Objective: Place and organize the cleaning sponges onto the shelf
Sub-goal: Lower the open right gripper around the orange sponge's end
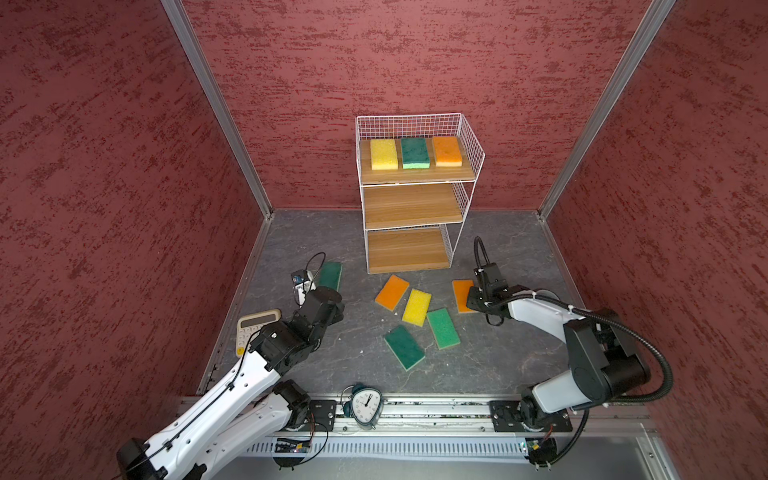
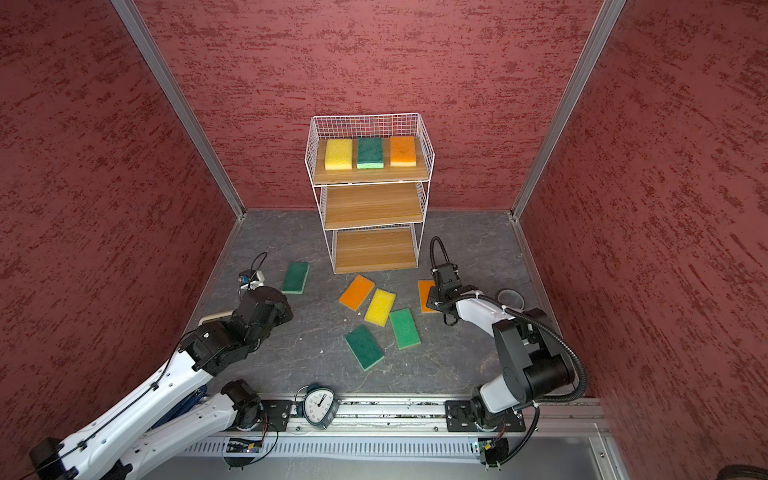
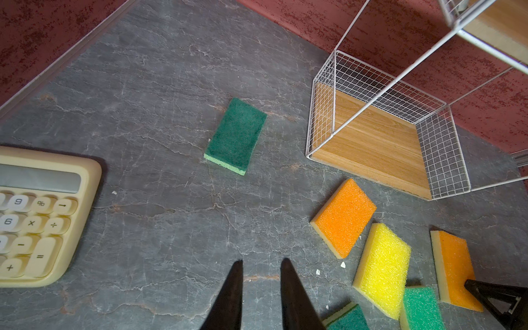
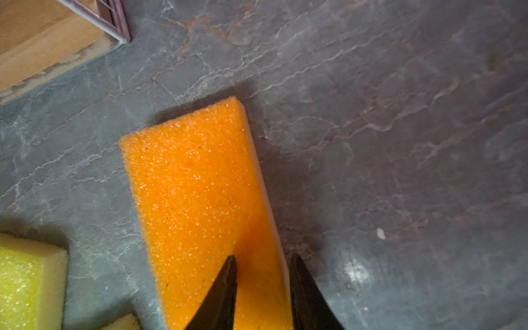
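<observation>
Right wrist view: right end effector (image 4: 264, 257) straddles the cream long edge of an orange sponge (image 4: 197, 183) lying flat on the table (image 4: 400, 128). Long axis runs straight ahead, toward the shelf (image 4: 43, 43) corner. Pinching or not, cannot tell (tips hidden in both top views). Left end effector (image 3: 261, 260) slightly parted, empty, well apart.

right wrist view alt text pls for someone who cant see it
An orange sponge lies flat on the grey table, the fingertips of the right hand astride its pale side edge. A yellow sponge and the shelf show partly at the edges.
</observation>
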Available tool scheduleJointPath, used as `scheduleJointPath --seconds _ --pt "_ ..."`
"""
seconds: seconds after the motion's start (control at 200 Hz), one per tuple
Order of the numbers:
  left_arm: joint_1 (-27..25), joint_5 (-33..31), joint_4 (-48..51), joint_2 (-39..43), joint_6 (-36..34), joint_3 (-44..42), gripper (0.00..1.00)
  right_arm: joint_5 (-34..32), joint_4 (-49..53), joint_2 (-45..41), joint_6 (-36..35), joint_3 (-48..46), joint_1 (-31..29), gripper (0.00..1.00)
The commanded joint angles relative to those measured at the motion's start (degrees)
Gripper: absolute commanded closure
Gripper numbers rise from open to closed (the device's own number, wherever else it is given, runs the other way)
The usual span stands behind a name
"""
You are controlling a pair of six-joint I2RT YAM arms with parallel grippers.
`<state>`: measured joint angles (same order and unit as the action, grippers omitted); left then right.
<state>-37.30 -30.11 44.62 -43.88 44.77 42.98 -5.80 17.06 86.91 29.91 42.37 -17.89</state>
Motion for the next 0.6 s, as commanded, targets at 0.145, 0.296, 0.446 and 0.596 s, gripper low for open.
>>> scheduleJointPath --seconds 0.145,0.296,0.446,0.596 --pt "-0.2 -0.8 1.1 0.1 0.2 2.0 0.75 0.2 1.2 -5.3 -2.3 1.2 0.3 0.43" --pt "-0.4 -0.4 0.6 0.0 0.6 1.6 0.75 5.4 -0.6 -8.4 -6.0 -1.1 0.3 0.28" --pt "-0.9 -0.5 0.4 -0.4 0.9 1.6 0.75 7.9 -0.8 -8.5 -7.9 -2.3 0.3 0.21" --pt "-1.4 -0.8 0.4 -0.4 1.2 1.9 0.75 10.0 -1.5 -8.2 -9.7 -3.2 0.3 0.12"
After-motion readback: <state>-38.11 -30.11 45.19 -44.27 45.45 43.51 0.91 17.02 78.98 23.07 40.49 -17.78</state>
